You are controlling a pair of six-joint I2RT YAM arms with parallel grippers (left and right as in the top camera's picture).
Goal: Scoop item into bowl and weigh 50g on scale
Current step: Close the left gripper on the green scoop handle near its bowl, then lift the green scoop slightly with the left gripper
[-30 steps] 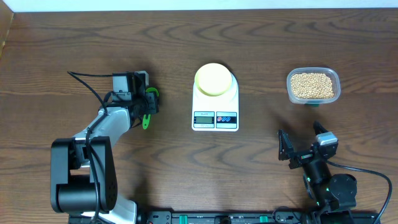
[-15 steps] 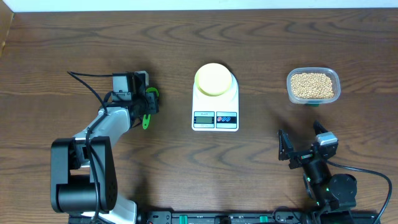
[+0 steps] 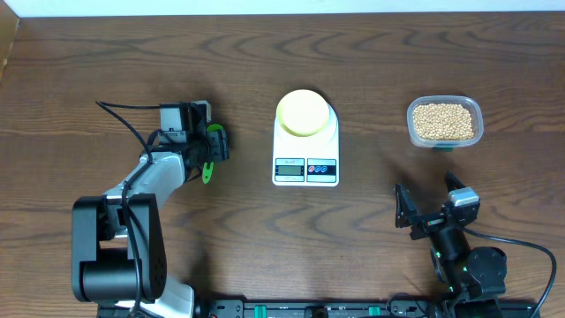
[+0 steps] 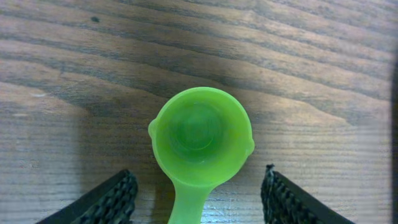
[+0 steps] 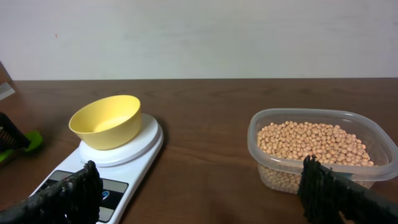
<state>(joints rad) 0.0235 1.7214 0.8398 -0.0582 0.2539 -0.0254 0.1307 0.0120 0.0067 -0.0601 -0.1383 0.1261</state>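
The white scale (image 3: 305,150) sits at the middle of the brown worktop (image 3: 106,53), with its display and buttons on the edge nearest the arms. The pale yellow bowl (image 3: 303,112) stands on the scale's round platform, and the right wrist view shows nothing in it. The beans (image 3: 442,122) lie heaped in a clear tub (image 3: 444,141) to the right of the scale, well apart from it.

To the left of the scale, the left pincer (image 4: 199,196) hangs over a green scoop (image 4: 200,134) that lies cup-up on the wood. Its fingers (image 4: 115,196) are spread wide on either side of the handle, neither pressing it, and the cup is empty.

The right pincer (image 3: 430,201) is to the right of the scale and nearer the robot's base, facing scale and tub. It gapes wide with nothing between its fingers.
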